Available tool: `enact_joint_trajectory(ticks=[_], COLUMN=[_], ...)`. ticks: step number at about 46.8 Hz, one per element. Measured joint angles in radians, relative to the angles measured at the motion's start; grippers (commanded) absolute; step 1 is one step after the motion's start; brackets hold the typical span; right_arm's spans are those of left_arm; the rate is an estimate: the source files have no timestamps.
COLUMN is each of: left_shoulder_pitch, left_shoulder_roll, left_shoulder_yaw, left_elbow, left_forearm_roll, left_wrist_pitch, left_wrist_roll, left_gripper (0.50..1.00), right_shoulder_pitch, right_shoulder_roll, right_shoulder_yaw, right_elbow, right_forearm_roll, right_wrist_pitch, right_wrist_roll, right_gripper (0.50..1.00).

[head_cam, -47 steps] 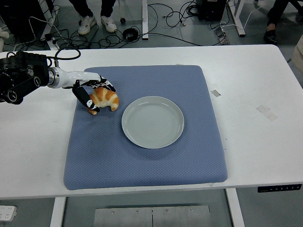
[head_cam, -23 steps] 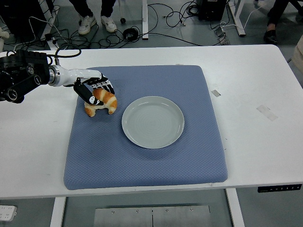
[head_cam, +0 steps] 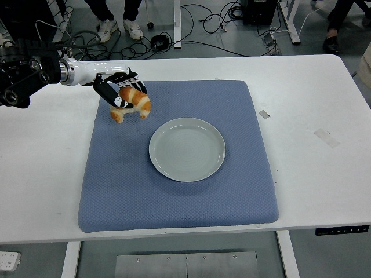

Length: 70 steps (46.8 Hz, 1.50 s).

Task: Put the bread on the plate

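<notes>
A golden croissant [head_cam: 134,102] is held in my left hand [head_cam: 120,91], lifted above the blue mat [head_cam: 174,197] at its far left. The fingers curl around the bread from above. A pale green round plate [head_cam: 186,149] lies empty on the middle of the mat, to the right of and nearer than the hand. The left arm [head_cam: 35,75] comes in from the left edge. The right arm is out of view.
The blue mat covers the middle of the white table [head_cam: 313,116]. Two strips of tape [head_cam: 326,137] lie on the table to the right. Cables and a person's shoes [head_cam: 116,26] show on the floor beyond the far edge.
My left hand has closed on the croissant and lifted it off the mat, moving up and slightly right toward the far edge.
</notes>
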Motion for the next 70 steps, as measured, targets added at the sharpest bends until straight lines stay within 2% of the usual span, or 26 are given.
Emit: enact_joint_trajectory(ticks=[8, 15, 22, 35, 53, 58, 70], left_shoulder_pitch=[-0.009, -0.037, -0.055, -0.046, 0.021, 0.031, 0.044], left_shoulder_roll=[-0.045, -0.048, -0.052, -0.054, -0.074, -0.074, -0.069], left_shoulder_yaw=[-0.049, -0.083, -0.085, -0.077, -0.072, -0.073, -0.076], left_elbow=[-0.014, -0.098, -0.16, -0.208, -0.211, -0.211, -0.206], left_forearm_roll=[0.0, 0.0, 0.0, 0.012, 0.02, 0.02, 0.018], left_wrist_pitch=[-0.051, -0.087, -0.085, -0.086, -0.074, -0.069, -0.066], left_wrist_roll=[0.0, 0.0, 0.002, 0.002, 0.002, 0.002, 0.002], left_gripper=[0.692, 0.692, 0.695, 0.702, 0.716, 0.736, 0.748], right_shoulder_pitch=[0.0, -0.001, 0.0, 0.0, -0.002, -0.002, -0.002], right_shoulder_roll=[0.0, 0.0, 0.0, 0.0, 0.0, 0.0, 0.0], right_shoulder_yaw=[-0.001, -0.001, -0.001, -0.001, -0.001, -0.001, -0.001], right_elbow=[0.0, 0.0, -0.001, -0.001, -0.001, -0.001, -0.001], right_forearm_roll=[0.0, 0.0, 0.0, 0.0, 0.0, 0.0, 0.0], right_wrist_pitch=[0.0, 0.0, 0.0, 0.0, 0.0, 0.0, 0.0], right_wrist_roll=[0.0, 0.0, 0.0, 0.0, 0.0, 0.0, 0.0], right_gripper=[1.0, 1.0, 1.0, 1.0, 1.0, 1.0, 1.0])
